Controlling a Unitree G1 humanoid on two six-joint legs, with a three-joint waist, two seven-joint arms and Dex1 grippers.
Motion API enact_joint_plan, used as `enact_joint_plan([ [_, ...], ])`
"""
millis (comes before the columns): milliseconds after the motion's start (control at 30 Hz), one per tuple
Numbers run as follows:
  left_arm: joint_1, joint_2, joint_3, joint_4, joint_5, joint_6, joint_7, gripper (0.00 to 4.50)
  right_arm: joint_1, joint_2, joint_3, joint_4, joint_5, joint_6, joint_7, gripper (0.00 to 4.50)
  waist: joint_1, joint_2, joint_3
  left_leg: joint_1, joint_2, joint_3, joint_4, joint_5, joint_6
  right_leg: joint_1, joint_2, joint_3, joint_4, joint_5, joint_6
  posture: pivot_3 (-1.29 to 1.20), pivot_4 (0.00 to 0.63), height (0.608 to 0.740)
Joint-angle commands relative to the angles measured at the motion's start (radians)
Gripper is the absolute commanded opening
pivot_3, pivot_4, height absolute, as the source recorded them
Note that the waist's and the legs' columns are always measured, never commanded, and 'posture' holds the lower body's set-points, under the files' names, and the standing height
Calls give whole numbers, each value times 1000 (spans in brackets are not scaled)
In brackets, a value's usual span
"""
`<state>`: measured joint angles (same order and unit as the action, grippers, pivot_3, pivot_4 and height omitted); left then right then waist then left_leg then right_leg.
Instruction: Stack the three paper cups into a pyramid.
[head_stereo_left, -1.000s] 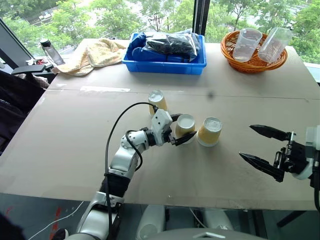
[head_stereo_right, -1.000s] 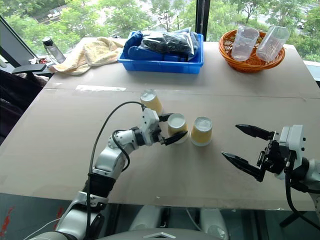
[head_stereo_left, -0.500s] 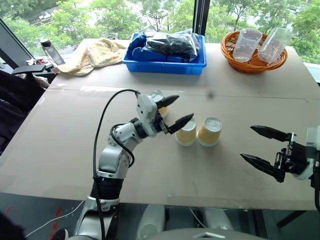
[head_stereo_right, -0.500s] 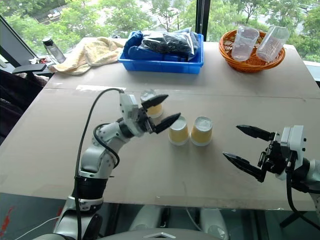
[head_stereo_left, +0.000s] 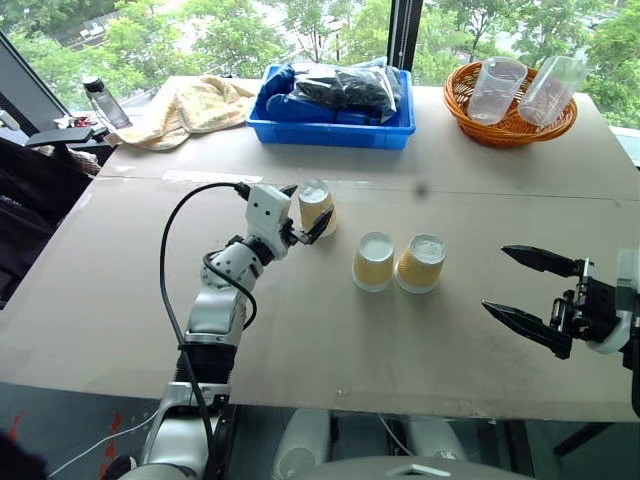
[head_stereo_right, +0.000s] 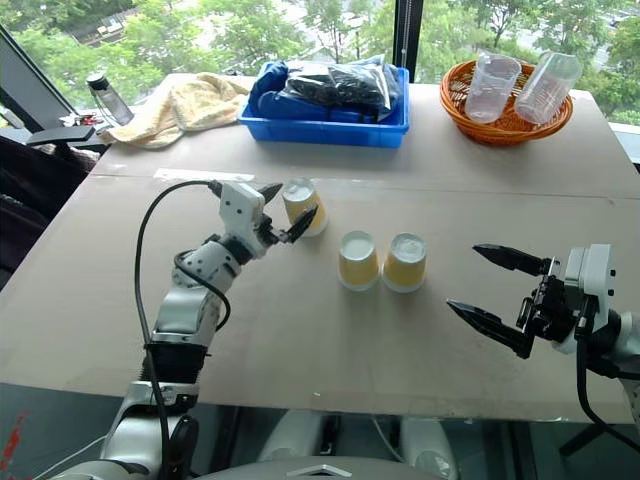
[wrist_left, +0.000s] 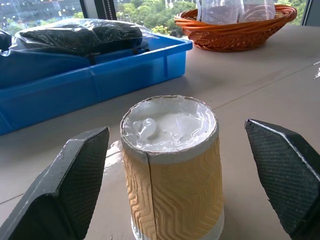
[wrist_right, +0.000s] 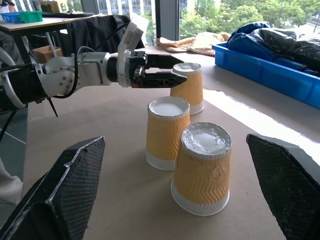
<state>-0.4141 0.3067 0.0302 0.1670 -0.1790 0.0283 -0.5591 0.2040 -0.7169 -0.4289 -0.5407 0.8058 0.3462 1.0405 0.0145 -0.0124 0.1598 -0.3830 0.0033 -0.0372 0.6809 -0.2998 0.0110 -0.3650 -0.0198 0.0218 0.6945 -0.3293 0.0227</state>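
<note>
Three paper cups stand upside down on the table (head_stereo_left: 120, 300), none stacked on another. Two of them sit side by side near the middle, almost touching: the middle cup (head_stereo_left: 373, 261) and the right cup (head_stereo_left: 421, 263). The third cup (head_stereo_left: 316, 206) stands apart from that pair, farther back and toward the robot's left. The left hand (head_stereo_left: 306, 214) is at this third cup with its two black fingers spread wide, one on each side of the cup; the left wrist view shows clear space between each finger and the cup's ribbed wall, so nothing is gripped. The right hand (head_stereo_left: 522, 286) hovers near the table's right front, well apart from the cups, its fingers wide open and empty. At the back of the table are a blue bin (head_stereo_left: 335, 108) with dark bags, a wicker basket (head_stereo_left: 510, 118) holding clear plastic cups, a tan towel (head_stereo_left: 190, 108), and a bottle (head_stereo_left: 102, 102).
</note>
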Motion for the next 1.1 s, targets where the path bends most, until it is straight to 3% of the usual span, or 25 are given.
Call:
enact_joint_plan([
  [33,-55,-17,-4,78,28,-62,29,4448,-18,-10,-3,-5,10,-8,5,4500,0,0,0,0,0,0,0,0,0,0,0,0,0,0,0,0,150,740],
  [233,-143,-26,-10,245,70,-140,41,4448,-23,-9,1,-7,11,-6,0,4500,-1,0,0,0,0,0,1,0,0,0,0,0,0,0,0,0,150,740],
  [433,-167,-42,-6,297,52,-183,20,4448,-18,-7,-1,-14,18,-7,-5,4500,-1,0,0,-1,0,0,1,0,0,0,0,0,0,0,0,0,150,740],
  [600,-160,-48,-8,293,44,-192,1,2437,-22,10,2,-45,47,-3,-35,4500,-1,0,0,0,0,0,1,0,0,0,0,0,0,0,0,0,150,740],
  [867,-135,-39,17,151,-42,-179,-80,2347,-15,4,0,-44,47,-5,-43,4500,-1,0,0,-1,0,0,1,0,0,0,0,0,0,0,0,0,150,740],
  [1000,-132,-8,8,9,-147,-60,-184,2347,-16,-1,-7,-32,44,-8,-39,4500,-1,0,0,-1,0,0,1,0,0,0,0,0,0,0,0,0,150,740],
  [1100,-163,58,-61,-144,-247,133,-331,2347,-22,-12,-19,-16,46,-6,-32,4500,-2,0,0,-1,0,0,1,0,-1,0,0,0,1,0,0,0,150,740],
])
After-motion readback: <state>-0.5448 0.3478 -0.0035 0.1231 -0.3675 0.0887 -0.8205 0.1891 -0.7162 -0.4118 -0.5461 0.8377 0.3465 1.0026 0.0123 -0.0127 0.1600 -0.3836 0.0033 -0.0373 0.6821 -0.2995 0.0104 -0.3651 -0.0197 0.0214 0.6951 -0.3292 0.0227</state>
